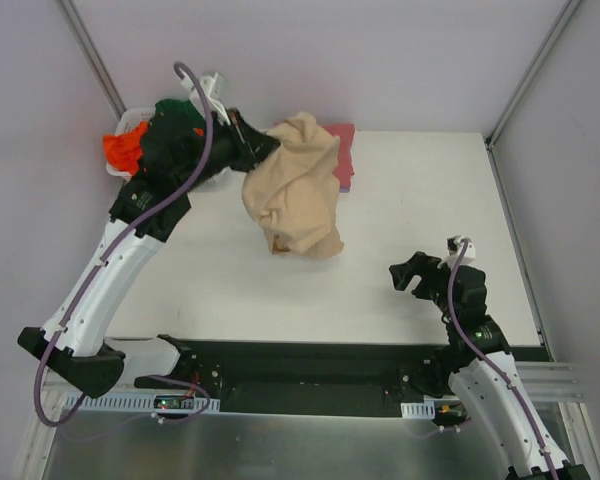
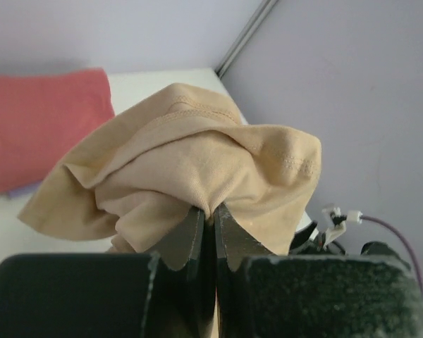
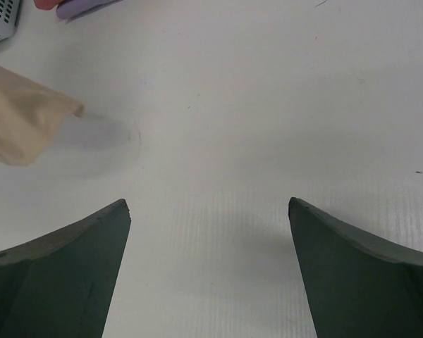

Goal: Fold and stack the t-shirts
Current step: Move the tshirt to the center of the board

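My left gripper [image 1: 263,146] is shut on the tan-beige t-shirt [image 1: 295,185] and holds it bunched above the table, its lower end hanging near the surface. In the left wrist view the cloth [image 2: 197,162] is pinched between my closed fingertips [image 2: 211,211]. A folded pinkish-red t-shirt [image 1: 343,150] lies at the far middle of the table on a pale lavender one [image 1: 346,186]. An orange t-shirt [image 1: 122,150] and a dark green t-shirt [image 1: 176,112] sit in the basket. My right gripper [image 1: 408,275] is open and empty over bare table at the right [image 3: 208,204].
The white slotted basket [image 1: 135,122] stands at the far left corner; its corner shows in the right wrist view [image 3: 0,17]. Grey walls and metal posts [image 1: 525,75] enclose the table. A black strip [image 1: 300,365] runs along the near edge.
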Controlling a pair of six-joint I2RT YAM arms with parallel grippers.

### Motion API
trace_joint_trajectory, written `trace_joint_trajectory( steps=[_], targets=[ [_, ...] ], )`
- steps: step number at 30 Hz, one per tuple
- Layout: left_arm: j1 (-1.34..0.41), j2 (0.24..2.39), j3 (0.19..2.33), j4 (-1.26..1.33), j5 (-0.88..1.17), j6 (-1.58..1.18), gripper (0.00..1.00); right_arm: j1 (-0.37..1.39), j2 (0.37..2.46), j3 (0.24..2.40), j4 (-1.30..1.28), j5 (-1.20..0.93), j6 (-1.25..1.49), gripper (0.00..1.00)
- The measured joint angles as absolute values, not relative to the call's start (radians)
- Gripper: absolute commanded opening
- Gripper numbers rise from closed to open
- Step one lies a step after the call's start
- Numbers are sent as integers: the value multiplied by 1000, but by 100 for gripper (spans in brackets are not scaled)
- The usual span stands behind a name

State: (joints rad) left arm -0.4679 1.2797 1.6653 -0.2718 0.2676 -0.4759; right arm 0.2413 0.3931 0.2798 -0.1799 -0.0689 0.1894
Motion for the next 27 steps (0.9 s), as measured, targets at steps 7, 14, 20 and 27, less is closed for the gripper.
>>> trace_joint_trajectory(
  steps=[7,14,20,27],
  targets=[
    [-687,1063,1234,-246,-81,-562,0,241,392,280,-183,-70,196,96],
    [-796,1071,1104,-182,-361,-675,0,241,407,280,-184,-86,199,96],
    [-858,1393,1129,-143,-411,-791,2,241,436,280,-184,-90,198,96],
    [-905,1762,1353,-132,-187,-739,99,241,443,280,-184,-87,198,96]
  ],
)
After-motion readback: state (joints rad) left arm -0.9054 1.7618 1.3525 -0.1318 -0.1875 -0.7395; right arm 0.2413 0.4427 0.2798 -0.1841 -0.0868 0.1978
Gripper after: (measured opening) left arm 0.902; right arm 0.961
